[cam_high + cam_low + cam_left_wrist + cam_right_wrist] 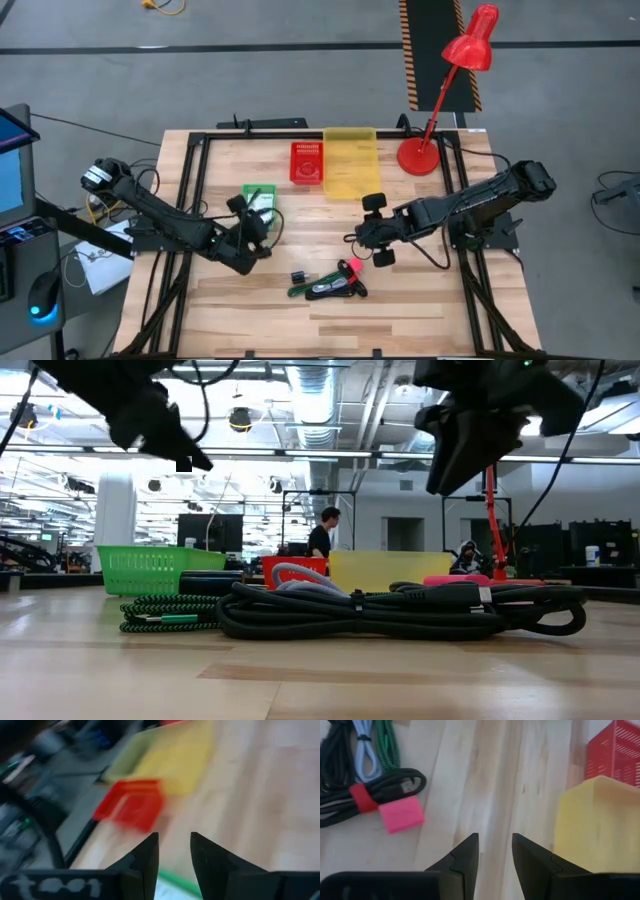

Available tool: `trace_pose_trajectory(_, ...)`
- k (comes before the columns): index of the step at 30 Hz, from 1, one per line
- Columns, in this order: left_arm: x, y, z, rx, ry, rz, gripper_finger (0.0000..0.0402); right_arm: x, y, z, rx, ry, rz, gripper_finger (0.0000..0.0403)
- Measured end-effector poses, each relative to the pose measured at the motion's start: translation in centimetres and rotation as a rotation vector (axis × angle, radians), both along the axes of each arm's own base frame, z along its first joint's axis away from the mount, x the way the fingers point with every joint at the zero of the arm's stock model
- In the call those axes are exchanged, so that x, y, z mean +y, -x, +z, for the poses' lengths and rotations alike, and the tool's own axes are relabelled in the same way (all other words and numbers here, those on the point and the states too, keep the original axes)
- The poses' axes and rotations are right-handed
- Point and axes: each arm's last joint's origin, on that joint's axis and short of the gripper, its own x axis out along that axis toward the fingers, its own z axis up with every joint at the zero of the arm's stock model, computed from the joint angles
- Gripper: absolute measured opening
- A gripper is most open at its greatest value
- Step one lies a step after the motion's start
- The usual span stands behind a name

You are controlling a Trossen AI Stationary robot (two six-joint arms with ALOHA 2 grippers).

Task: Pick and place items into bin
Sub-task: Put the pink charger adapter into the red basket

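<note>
High view shows my left hand (262, 228) by the green bin (259, 199), fingers narrowly parted, empty. My right hand (377, 230) hovers between the yellow bin (349, 160) and the cable pile (330, 285) on the bench (420, 310), also narrowly parted, holding nothing. Risk as I judge it: the black cable (390, 787), green cable (382, 745) and pink block (401, 816) lie close together, so one grab could drag the others along. The red and yellow bins look empty, and the green bin holds something white.
</note>
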Motion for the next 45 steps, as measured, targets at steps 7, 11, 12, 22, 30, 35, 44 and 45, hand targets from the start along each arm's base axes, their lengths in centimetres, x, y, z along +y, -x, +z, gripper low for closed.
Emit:
trace_pose_trajectory(7,-2.3,-1.7,1.5,-0.009,0.053,-0.421,0.0103,1.6,0.4,0.0,-0.022,-0.063,-0.051,0.0111)
trace_pose_trajectory(11,-2.6,-2.0,2.1,-0.005,0.025,-0.558,0.0103,2.4,0.6,0.0,-0.045,-0.124,-0.134,0.0111)
trace_pose_trajectory(12,-2.4,-2.0,2.2,-0.004,0.019,-0.567,0.0103,2.5,0.6,0.1,-0.056,-0.141,-0.169,0.0111)
trace_pose_trajectory(22,1.5,0.5,1.4,-0.182,0.06,-0.671,0.0103,3.8,1.3,0.3,-0.25,-0.2,-0.571,0.0111)
trace_pose_trajectory(30,3.9,3.9,-0.5,-0.452,0.136,-0.827,0.0103,2.6,0.7,0.3,-0.292,-0.314,-0.758,0.0116)
trace_pose_trajectory(35,4.3,5.2,-0.5,-0.555,0.1,-0.871,0.0103,1.3,0.4,0.1,-0.233,-0.38,-0.808,0.0122)
trace_pose_trajectory(44,4.3,5.5,-0.5,-0.566,0.088,-0.869,0.0103,1.2,-0.2,-0.8,-0.169,-0.433,-0.836,0.0123)
trace_pose_trajectory(45,4.3,5.5,-0.5,-0.566,0.088,-0.868,0.0103,1.4,-0.3,-1.1,-0.151,-0.438,-0.838,0.0123)
